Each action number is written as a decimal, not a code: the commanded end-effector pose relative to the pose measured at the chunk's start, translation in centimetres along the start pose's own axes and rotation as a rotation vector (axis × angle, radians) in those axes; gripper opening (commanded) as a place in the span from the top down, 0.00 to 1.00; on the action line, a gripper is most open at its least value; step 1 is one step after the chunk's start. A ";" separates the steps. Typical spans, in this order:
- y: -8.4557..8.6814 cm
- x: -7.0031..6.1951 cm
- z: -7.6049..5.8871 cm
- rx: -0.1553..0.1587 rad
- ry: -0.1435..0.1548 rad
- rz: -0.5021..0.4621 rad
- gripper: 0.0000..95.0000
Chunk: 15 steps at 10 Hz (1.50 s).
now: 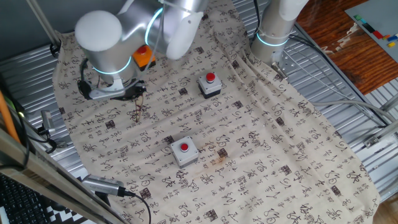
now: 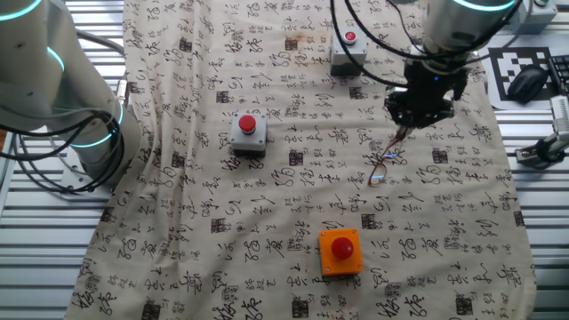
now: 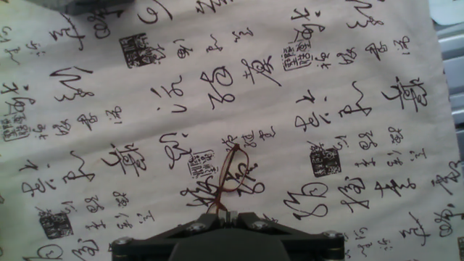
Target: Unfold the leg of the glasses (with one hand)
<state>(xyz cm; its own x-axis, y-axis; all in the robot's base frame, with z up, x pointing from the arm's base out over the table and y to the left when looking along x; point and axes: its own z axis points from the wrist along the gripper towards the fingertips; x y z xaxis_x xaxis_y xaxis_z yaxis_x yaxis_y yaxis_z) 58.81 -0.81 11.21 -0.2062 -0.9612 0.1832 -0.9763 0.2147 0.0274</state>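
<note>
Gripper (image 3: 229, 214) pinches the glasses (image 3: 233, 172) by one end, lifted above the cloth (image 3: 348, 145) — next, swing the leg open.

In the other fixed view the glasses (image 2: 388, 165) are hanging right of centre above the cloth (image 2: 267, 222), held in the gripper (image 2: 402, 132), one button box (image 2: 248, 135) lying left, another (image 2: 341, 252) lower down.

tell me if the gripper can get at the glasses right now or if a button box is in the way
Probably yes. The gripper looks already at the glasses, its fingertips closed together at one end of the frame in the hand view. The nearest button box, the orange one, sits clear to the side on the cloth.
</note>
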 end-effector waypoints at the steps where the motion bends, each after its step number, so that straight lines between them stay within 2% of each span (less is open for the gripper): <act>1: 0.3 0.4 -0.2 -0.006 -0.003 -0.002 1.00; 4: 1.4 1.2 -1.2 -0.013 -0.006 0.008 1.00; 6: 2.2 1.7 -1.0 -0.013 -0.013 0.011 1.00; 9: 2.5 1.5 -1.5 -0.015 -0.026 0.006 1.00; 10: 2.4 0.6 -1.4 -0.016 -0.039 0.004 0.80; 13: 2.4 -1.6 -0.9 -0.016 -0.041 0.015 0.80; 15: 2.5 -2.4 -0.6 -0.009 -0.038 0.012 0.80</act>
<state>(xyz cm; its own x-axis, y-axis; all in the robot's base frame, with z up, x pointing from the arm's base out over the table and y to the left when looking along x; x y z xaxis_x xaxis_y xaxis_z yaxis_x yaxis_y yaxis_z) 56.98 2.31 11.21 -0.2191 -0.9645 0.1472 -0.9737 0.2259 0.0306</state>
